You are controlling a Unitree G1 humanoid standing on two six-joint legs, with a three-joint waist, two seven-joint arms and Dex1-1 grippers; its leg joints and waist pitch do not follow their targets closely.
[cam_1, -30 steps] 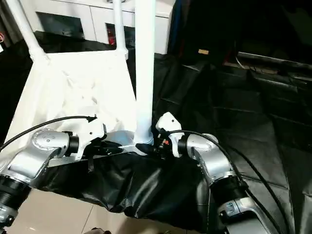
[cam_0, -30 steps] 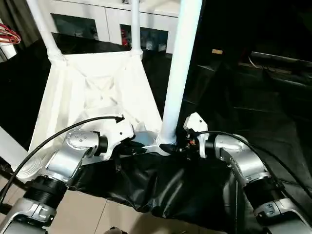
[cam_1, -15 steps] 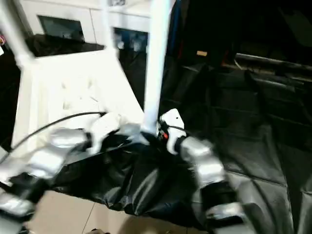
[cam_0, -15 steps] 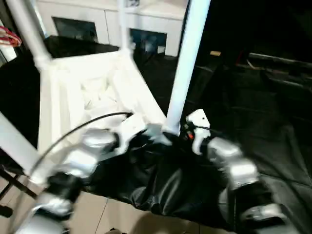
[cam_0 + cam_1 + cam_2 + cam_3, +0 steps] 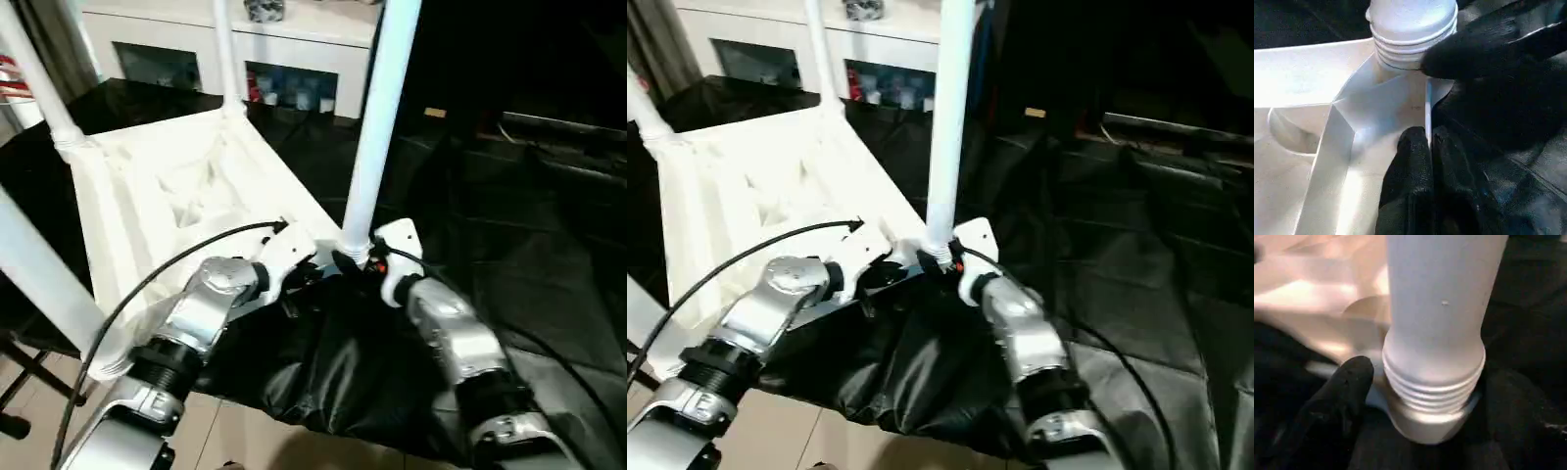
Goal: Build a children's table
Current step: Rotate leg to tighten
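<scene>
The children's table lies upside down on black cloth, its white ribbed tabletop [image 5: 186, 186] facing up with white legs standing in the corner sockets. The near right leg [image 5: 377, 117] has its threaded end [image 5: 1432, 377] sitting in the socket [image 5: 1425, 423]. My right gripper [image 5: 1432, 377] is open, one black finger [image 5: 1339, 399] on each side of that leg's base, also seen in the head view as the right gripper [image 5: 358, 262]. My left gripper [image 5: 1429, 147] is shut on the tabletop's thin rim [image 5: 1428, 112] just beside this corner.
Three more legs stand at the far left [image 5: 34, 73], the far corner [image 5: 223, 49] and the near left [image 5: 49, 284]. A white glass-doored cabinet [image 5: 294, 59] is behind. Black cloth [image 5: 509, 215] spreads to the right, with tiled floor [image 5: 245, 431] below its edge.
The table has turned on the cloth, so it sits differently in the picture. Both grippers stay at the near right corner, the left still pinching the rim.
</scene>
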